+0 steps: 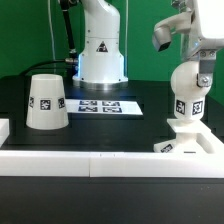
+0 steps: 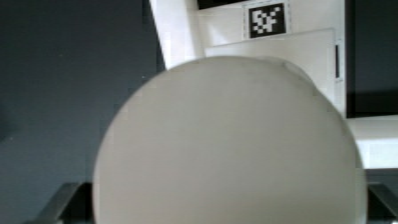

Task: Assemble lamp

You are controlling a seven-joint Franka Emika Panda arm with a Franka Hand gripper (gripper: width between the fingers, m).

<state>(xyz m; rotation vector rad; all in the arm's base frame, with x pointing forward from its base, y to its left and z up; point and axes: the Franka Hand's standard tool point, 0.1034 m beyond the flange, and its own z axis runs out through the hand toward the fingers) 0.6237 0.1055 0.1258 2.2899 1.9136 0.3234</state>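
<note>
The round white bulb (image 1: 188, 90), with a square tag on its side, stands upright at the exterior view's right. Its stem is down on the flat white base (image 1: 190, 142). My gripper (image 1: 203, 63) comes down from above and is closing on the bulb's upper part. In the wrist view the bulb (image 2: 222, 140) fills most of the picture, with a dark finger (image 2: 68, 203) at each side of it. The base (image 2: 285, 55) and its tag show beyond it. The tapered shade (image 1: 46, 102) stands rim down at the exterior view's left, well apart from the gripper.
The marker board (image 1: 104, 105) lies flat mid-table in front of the white robot pedestal (image 1: 101, 50). A low white wall (image 1: 90, 161) runs across the table, with a white block (image 1: 3, 128) at the far left.
</note>
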